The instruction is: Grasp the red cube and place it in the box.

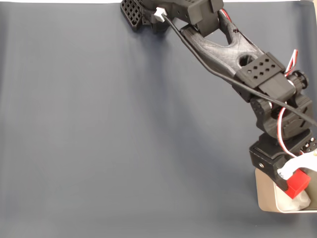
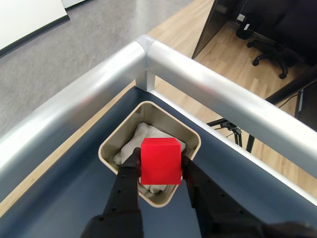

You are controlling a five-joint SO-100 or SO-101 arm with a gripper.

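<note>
End effector clamps red cube | apparently above box

No readable text, label or number anywhere (the surfaces are all plain).

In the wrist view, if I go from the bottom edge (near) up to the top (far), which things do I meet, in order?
Pincer fingers → red cube held between them → box with its white lining → metal rail at the table's edge → wooden floor → office chair.
</note>
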